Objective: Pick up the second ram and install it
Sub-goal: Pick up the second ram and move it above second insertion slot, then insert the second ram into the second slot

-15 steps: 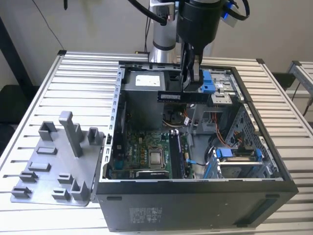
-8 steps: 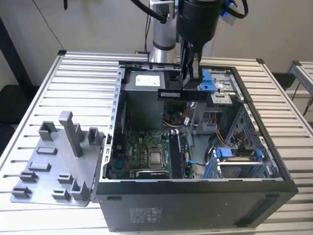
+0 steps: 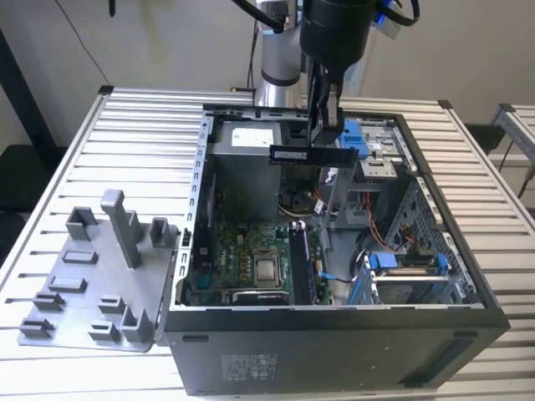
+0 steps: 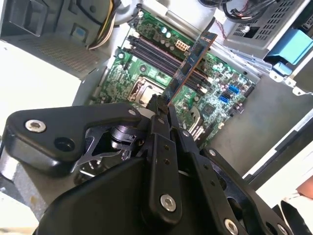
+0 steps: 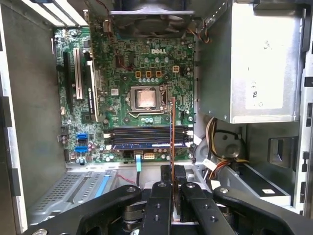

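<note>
The second ram (image 3: 311, 155) is a thin dark stick held level in the air above the open computer case (image 3: 334, 334), over its far half. My gripper (image 3: 324, 134) is shut on it from above. In the second wrist view the ram (image 4: 191, 63) sticks out from my gripper (image 4: 164, 105) over the green motherboard (image 4: 146, 73). In the first wrist view the ram (image 5: 173, 129) shows edge-on, rising from my gripper (image 5: 173, 171) and crossing the row of dark memory slots (image 5: 142, 137).
A grey plastic fixture (image 3: 100, 276) with upright posts lies on the slatted table at the exterior view's left. Inside the case are the power supply box (image 5: 264, 63), the processor socket (image 5: 145, 99), loose cables (image 5: 215, 147) and blue drive brackets (image 3: 401, 263).
</note>
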### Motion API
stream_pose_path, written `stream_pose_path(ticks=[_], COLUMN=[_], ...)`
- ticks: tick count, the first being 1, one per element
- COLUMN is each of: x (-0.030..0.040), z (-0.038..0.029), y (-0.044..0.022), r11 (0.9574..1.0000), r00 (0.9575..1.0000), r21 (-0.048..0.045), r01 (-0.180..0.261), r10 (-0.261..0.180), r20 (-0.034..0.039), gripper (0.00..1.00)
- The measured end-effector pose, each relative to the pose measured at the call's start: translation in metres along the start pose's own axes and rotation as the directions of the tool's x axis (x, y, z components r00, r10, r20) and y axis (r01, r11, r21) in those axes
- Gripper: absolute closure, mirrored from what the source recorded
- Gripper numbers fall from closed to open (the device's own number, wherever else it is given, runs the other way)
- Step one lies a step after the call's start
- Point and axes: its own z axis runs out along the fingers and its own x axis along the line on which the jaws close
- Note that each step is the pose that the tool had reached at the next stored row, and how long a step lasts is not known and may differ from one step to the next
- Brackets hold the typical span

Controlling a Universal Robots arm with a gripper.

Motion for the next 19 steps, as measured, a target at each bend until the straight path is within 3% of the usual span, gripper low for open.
stream_pose_path(ticks=[11, 19], x=[-0.012, -0.0123], z=[0.0013, 0.0014], y=[-0.0022, -0.0044], r11=[1.0, 1.0], r00=[1.0, 1.0], r21=[-0.0001, -0.0003], r01=[0.0, 0.001], r10=[0.0, -0.001], r20=[0.0, -0.0004], gripper=[0.86, 0.86])
